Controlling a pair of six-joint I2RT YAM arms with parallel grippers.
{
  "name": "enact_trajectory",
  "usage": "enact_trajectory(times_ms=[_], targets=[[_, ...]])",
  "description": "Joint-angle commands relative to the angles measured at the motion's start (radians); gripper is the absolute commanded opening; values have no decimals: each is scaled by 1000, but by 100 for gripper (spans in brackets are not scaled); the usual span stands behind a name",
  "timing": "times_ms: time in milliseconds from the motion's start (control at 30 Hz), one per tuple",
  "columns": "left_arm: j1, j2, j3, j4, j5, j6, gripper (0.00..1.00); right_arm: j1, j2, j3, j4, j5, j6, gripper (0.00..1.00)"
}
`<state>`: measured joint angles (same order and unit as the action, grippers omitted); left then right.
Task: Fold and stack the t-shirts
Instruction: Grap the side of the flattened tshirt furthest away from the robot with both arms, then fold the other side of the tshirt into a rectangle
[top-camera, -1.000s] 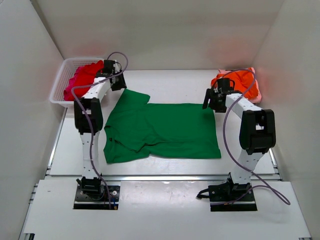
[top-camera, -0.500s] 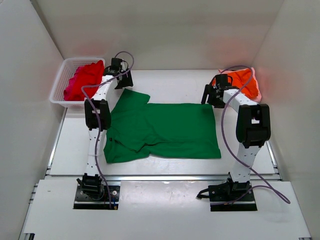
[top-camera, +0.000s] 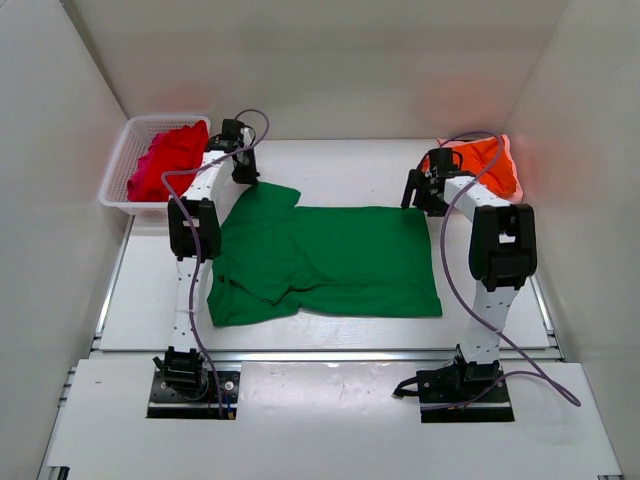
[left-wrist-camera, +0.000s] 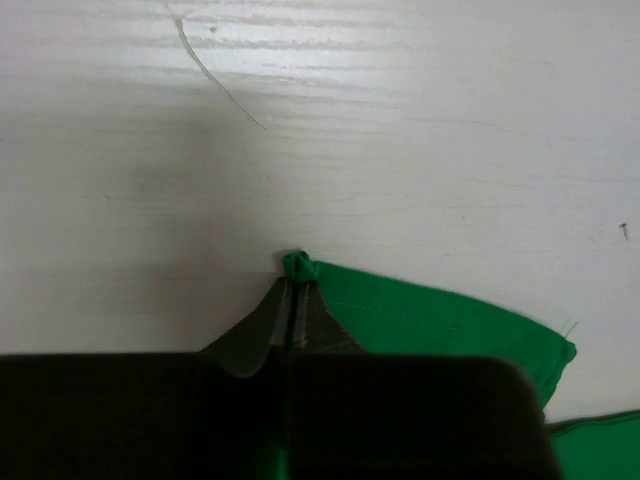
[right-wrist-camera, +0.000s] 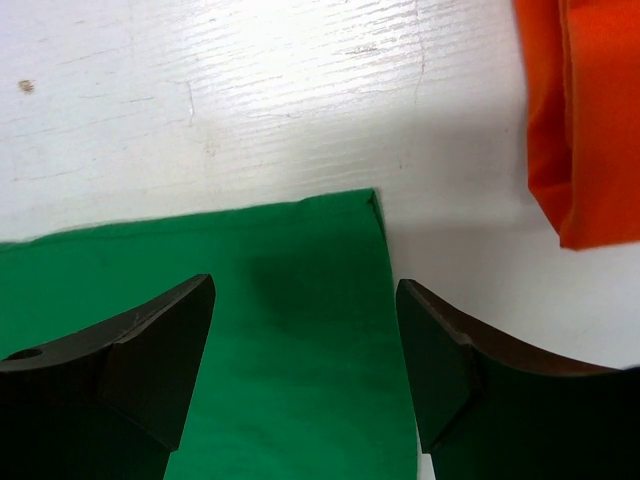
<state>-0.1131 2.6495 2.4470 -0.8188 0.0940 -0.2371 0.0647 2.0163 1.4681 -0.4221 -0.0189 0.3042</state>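
Note:
A bright green t-shirt (top-camera: 325, 260) lies spread on the white table. My left gripper (top-camera: 243, 176) is shut on the corner of its far-left sleeve; a small bunch of green cloth (left-wrist-camera: 298, 265) pokes out past the pinched fingertips (left-wrist-camera: 268, 318). My right gripper (top-camera: 421, 200) hovers open over the shirt's far-right corner (right-wrist-camera: 340, 290), its fingers (right-wrist-camera: 160, 350) straddling the hem edge. An orange t-shirt (top-camera: 486, 163) lies folded at the far right, also seen in the right wrist view (right-wrist-camera: 585, 120). Red and magenta t-shirts (top-camera: 165, 160) fill the basket.
A white lattice basket (top-camera: 125, 160) stands at the far left corner. White walls close in the table on three sides. Both arm bases are bolted at the near edge.
The left gripper came down onto the green sleeve corner and closed on it. The right gripper shifted slightly toward the far-right corner of the shirt and stayed open.

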Motion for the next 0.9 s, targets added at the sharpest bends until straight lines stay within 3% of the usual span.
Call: enact_trajectory(times_ms=[0, 167, 233, 333, 433, 600, 700, 867], targets=[[-10, -51, -69, -49, 61, 9, 0, 1, 42, 61, -3, 16, 9, 70], [1, -86, -98, -49, 93, 2, 0, 11, 107, 122, -29, 96, 13, 65], [9, -105, -91, -59, 105, 4, 0, 6, 134, 150, -40, 89, 12, 57], [24, -140, -109, -54, 122, -11, 0, 4, 151, 182, -67, 68, 0, 27], [29, -192, -124, -43, 135, -15, 0, 9, 141, 163, -40, 65, -14, 7], [41, -348, -258, 12, 145, -5, 0, 1, 96, 124, 25, 34, -72, 0], [47, -486, -483, 96, 162, -14, 0, -9, 49, 86, 78, -5, -102, 0], [52, -690, -707, 173, 185, -19, 0, -28, -16, -1, 120, -53, -123, 0]])
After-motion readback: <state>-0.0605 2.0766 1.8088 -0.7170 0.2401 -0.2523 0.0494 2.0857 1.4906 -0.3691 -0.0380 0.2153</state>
